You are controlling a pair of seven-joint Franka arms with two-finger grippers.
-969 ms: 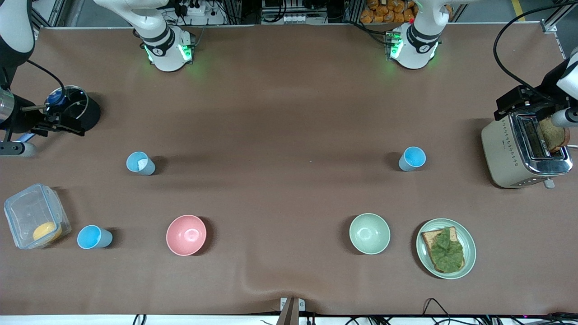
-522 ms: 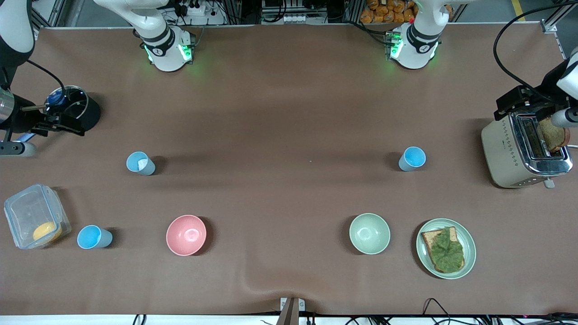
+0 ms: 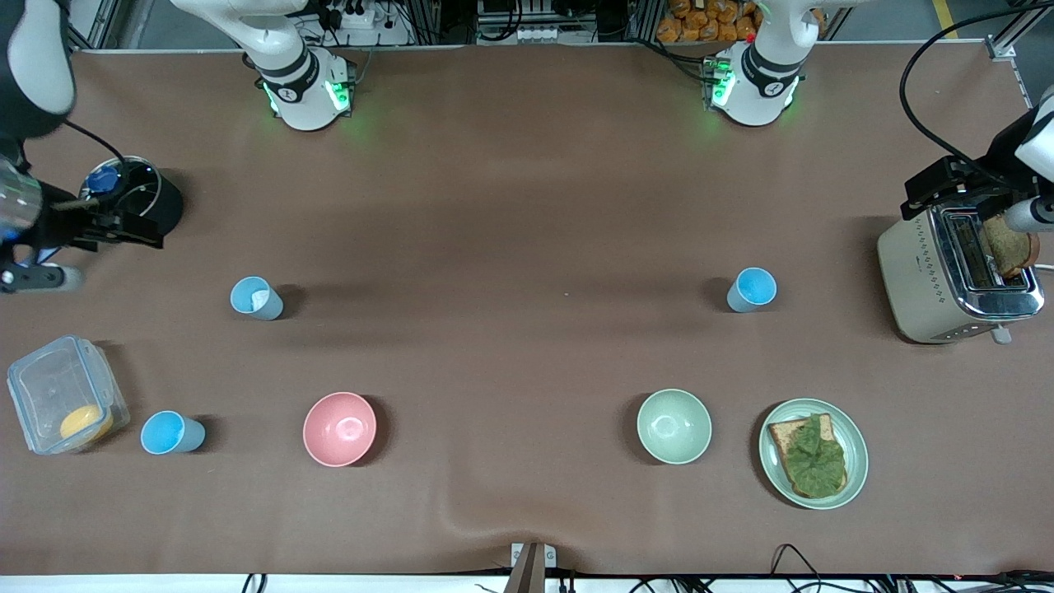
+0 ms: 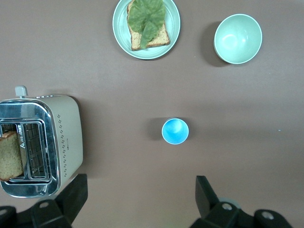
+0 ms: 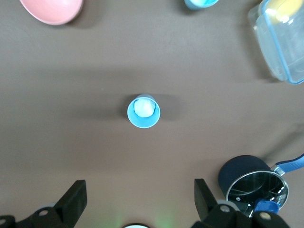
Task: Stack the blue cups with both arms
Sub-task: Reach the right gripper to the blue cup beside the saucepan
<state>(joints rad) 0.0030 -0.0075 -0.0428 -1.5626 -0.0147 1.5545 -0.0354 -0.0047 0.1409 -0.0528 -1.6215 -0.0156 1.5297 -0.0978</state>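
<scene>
1. The left gripper (image 4: 137,202) hangs high over the brown table (image 3: 527,206), fingers spread wide and empty, above the bright-blue cup (image 4: 175,131).
2. The right gripper (image 5: 137,202) is likewise open over the pale-inside cup (image 5: 144,111).
3. Both cups are smooth tapered plastic (upright); a third blue cup (image 3: 169,433) stands beside the clear box (image 3: 62,403).
4. Pink bowl (image 3: 339,428), green bowl (image 3: 673,426), toaster (image 3: 955,276) stand apart.
</scene>
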